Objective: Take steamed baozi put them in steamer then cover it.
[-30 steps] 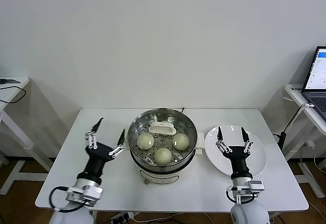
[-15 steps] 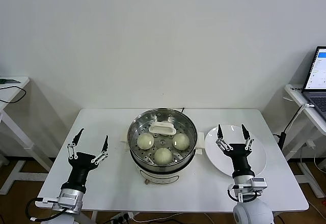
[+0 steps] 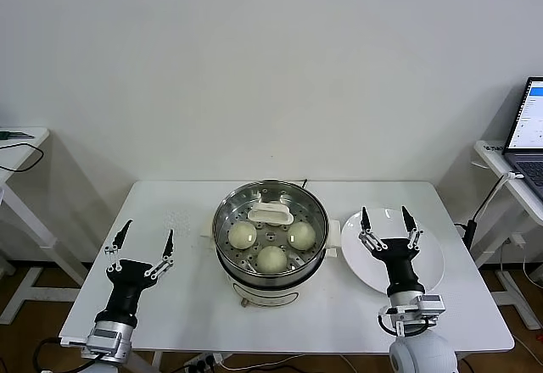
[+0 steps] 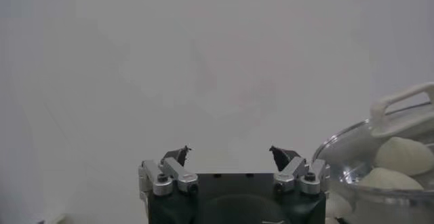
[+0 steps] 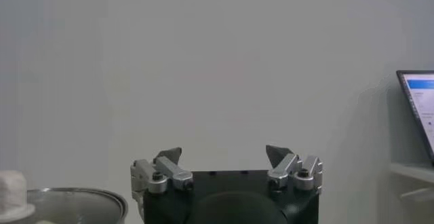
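Change since earlier view: the left gripper (image 3: pixel 142 242) has drawn back from the steamer's side toward the table's left front part, now well apart from the pot; the right gripper (image 3: pixel 385 220) has kept its place over the plate.
Steamer (image 3: pixel 270 258): shiny steel pot on a white base, standing at the middle of the white table (image 3: pixel 195 305), white side handle toward the plate.
Steamed baozi (image 3: pixel 271 258): three cream-white buns lying on the perforated tray inside the steamer, one at the front, one to the robot's left (image 3: pixel 243 236), one to the right (image 3: pixel 301 235); each sits just beside its neighbours.
Lid: clear glass lid over the pot, its rim (image 4: pixel 346 178) showing in the left wrist view with the buns behind the glass; its white handle (image 3: pixel 271 214) sits above the rear part of the tray.
Left gripper, state: fingers spread wide, holding nothing, tips pointing away from the robot above bare tabletop.
Left gripper to baozi: the buns lie off to its right, inside the pot, no contact; the left wrist view catches the pot edge (image 4: pixel 369 188) to one side.
Right gripper, state: fingers spread wide, nothing between them, poised above the white plate (image 3: pixel 428 258).
Right gripper to baozi: the buns lie to its left in the pot, apart from it.
Plate: flat, white, just beside the steamer on the robot's right.
Surroundings: laptop (image 3: pixel 528 127) on a side desk at far right.
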{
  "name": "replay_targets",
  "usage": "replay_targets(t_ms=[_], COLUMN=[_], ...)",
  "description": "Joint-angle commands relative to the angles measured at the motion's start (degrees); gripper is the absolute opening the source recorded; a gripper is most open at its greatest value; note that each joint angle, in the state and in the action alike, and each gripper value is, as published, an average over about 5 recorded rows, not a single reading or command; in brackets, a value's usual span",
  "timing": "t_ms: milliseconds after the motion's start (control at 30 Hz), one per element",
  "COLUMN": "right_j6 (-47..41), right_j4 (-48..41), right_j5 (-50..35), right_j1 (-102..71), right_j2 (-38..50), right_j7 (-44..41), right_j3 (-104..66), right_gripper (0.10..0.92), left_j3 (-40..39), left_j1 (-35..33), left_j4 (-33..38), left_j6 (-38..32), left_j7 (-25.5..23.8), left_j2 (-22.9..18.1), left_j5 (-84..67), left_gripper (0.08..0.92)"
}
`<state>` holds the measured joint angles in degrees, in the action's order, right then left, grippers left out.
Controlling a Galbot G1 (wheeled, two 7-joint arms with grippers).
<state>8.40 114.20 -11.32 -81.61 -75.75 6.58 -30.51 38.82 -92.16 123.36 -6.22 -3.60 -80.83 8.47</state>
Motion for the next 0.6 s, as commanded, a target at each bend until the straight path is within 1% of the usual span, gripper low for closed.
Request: replay_targets(t_ms=[33, 600], right_j6=[-1.04, -1.38], right_j4=[0.68, 0.98], right_j5=[0.46, 0.62], right_j1=[-0.15, -0.15], right_j2=[0.2, 0.55], right_j7=[0.18, 0.38], right_j3=[-0.15, -0.16], right_gripper=[0.823, 0.823], left_j3=[0.87, 1.04], left_j1=[-0.38, -0.71], left_j4=[-0.06, -0.14], left_j6=[-0.61, -0.51], left_j7=[-0.2, -0.65], left_j2=[-0.23, -0.26], left_j5=[-1.21, -1.28], left_gripper=[0.823, 0.823])
